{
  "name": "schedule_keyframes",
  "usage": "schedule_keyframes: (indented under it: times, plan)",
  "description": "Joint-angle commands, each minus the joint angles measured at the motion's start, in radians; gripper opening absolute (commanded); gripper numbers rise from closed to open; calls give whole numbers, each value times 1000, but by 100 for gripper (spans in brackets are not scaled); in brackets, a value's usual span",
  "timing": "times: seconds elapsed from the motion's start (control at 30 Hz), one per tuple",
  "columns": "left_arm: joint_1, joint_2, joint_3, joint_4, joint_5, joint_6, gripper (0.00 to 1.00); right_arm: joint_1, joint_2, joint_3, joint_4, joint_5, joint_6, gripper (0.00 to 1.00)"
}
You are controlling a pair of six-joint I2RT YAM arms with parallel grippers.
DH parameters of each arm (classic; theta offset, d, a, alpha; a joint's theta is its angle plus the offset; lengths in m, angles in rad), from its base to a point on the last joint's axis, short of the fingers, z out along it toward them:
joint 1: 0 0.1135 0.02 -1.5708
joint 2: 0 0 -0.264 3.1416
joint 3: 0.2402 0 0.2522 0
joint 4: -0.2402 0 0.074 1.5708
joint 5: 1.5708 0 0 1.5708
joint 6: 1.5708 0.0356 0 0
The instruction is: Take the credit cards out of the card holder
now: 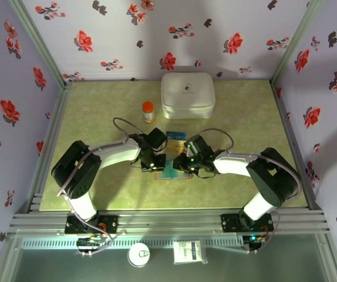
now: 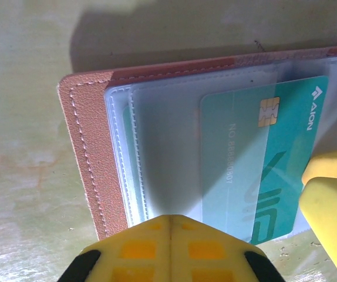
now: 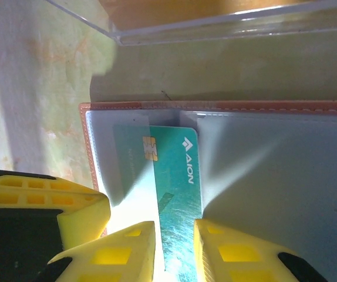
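The brown card holder (image 1: 179,177) lies open on the table between both arms, its stitched border (image 2: 89,153) and clear pockets (image 3: 274,176) showing. A teal credit card (image 2: 256,158) marked AION sticks partway out of a pocket. My right gripper (image 3: 175,241) is part open around that card's (image 3: 177,176) free end, with a yellow finger (image 2: 333,217) on each side. My left gripper (image 2: 170,222) is shut with nothing in it. Its tips rest on the holder's pocket beside the card. In the right wrist view, a left finger (image 3: 45,202) sits at the holder's corner.
A clear box stands just beyond the holder, with blue and yellowish cards (image 1: 176,138) in it. Further back stand a white rounded case (image 1: 187,94) and a small orange-capped bottle (image 1: 148,111). Flowered walls close in the table (image 1: 245,117) on three sides.
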Motion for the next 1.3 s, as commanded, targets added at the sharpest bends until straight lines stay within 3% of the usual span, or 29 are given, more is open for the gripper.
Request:
schedule_keyframes:
  times: [0.0, 0.4, 0.93, 1.27]
  plan:
    - [-7, 6, 11, -28, -25, 24, 0, 10, 13, 42, -48, -7, -34, 24]
    - [-6, -39, -2, -58, -105, 21, 0, 54, 50, 126, -209, 68, -72, 24]
    - [-5, -8, 0, -61, -89, 26, 0, 74, 95, 154, -188, 51, -64, 24]
    - [-9, -41, 64, -102, -74, 47, 0, 66, 20, 117, -148, 54, -50, 24]
